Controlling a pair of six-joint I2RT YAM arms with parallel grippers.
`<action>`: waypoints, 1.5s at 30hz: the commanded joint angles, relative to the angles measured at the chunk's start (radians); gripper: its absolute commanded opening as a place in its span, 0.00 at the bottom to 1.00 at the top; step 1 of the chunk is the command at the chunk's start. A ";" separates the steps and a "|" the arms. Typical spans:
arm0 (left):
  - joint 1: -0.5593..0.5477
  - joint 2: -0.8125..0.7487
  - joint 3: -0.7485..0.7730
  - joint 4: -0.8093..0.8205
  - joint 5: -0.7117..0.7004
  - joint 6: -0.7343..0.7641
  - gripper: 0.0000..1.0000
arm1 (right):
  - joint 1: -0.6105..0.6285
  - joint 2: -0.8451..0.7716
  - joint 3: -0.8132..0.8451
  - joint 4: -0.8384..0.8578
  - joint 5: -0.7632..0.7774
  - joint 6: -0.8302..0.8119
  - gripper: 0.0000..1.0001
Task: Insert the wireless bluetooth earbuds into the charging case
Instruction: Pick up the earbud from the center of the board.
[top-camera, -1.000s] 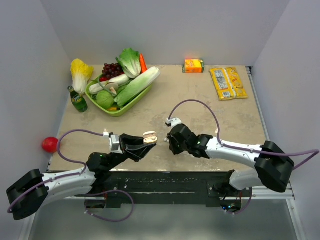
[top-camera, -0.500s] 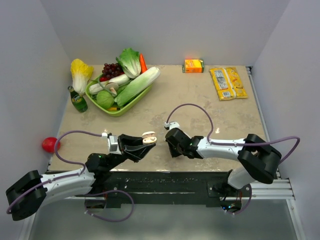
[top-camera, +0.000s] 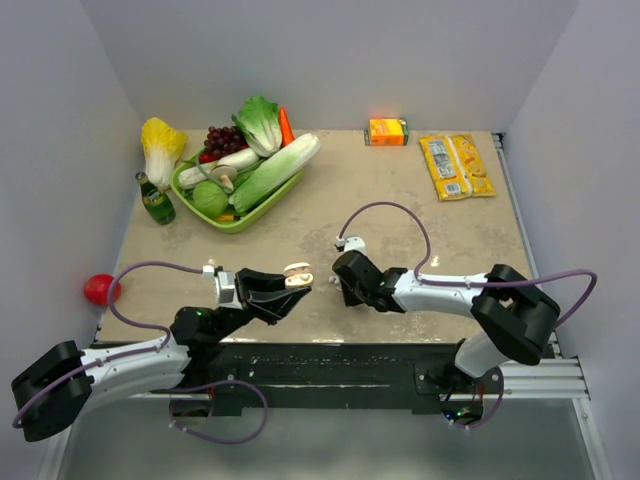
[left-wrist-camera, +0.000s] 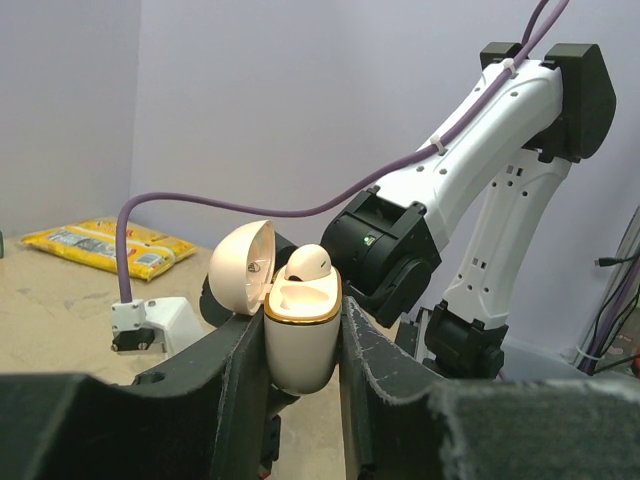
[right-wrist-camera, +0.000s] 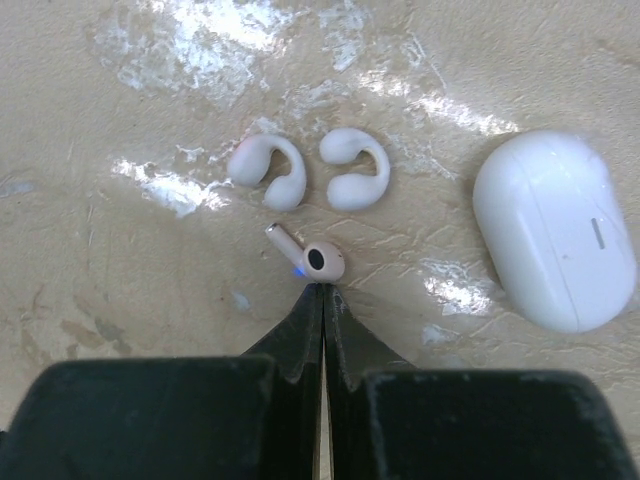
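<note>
A: Why's the L gripper (left-wrist-camera: 302, 360) held up off the table (right-wrist-camera: 120, 250)?
B: It pinches the case (left-wrist-camera: 300, 345) by its sides, lid (left-wrist-camera: 243, 268) tipped back, mouth up. Prob so the other arm can drop a bud in from above. A seated bud (left-wrist-camera: 306, 262) is in there already.
A: And the R gripper (right-wrist-camera: 322, 300)?
B: Jaws pressed together, nothing between. Tips are down at the table, and the loose bud (right-wrist-camera: 318, 260) lies right at them; touching or not, can't tell. Shut tips can't pick it, so they'd need to spread first, I reckon.
A: What does the R wrist cam add?
B: The loose bud itself, two hooks (right-wrist-camera: 268, 168) beyond it, and a closed white pod (right-wrist-camera: 555, 232) off to the side. The top cam shows only a white speck of that. Only the L wrist cam shows the seated bud. The top cam mainly gives how near the two grippers are.
</note>
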 joint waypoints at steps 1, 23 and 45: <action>-0.005 -0.007 -0.075 0.297 -0.011 0.024 0.00 | -0.022 0.036 0.026 -0.009 0.045 0.002 0.00; -0.005 -0.005 -0.088 0.309 -0.020 0.024 0.00 | -0.102 -0.075 -0.046 0.132 -0.037 0.171 0.36; -0.006 -0.048 -0.108 0.294 -0.018 0.020 0.00 | -0.102 0.071 0.037 0.139 -0.019 0.157 0.41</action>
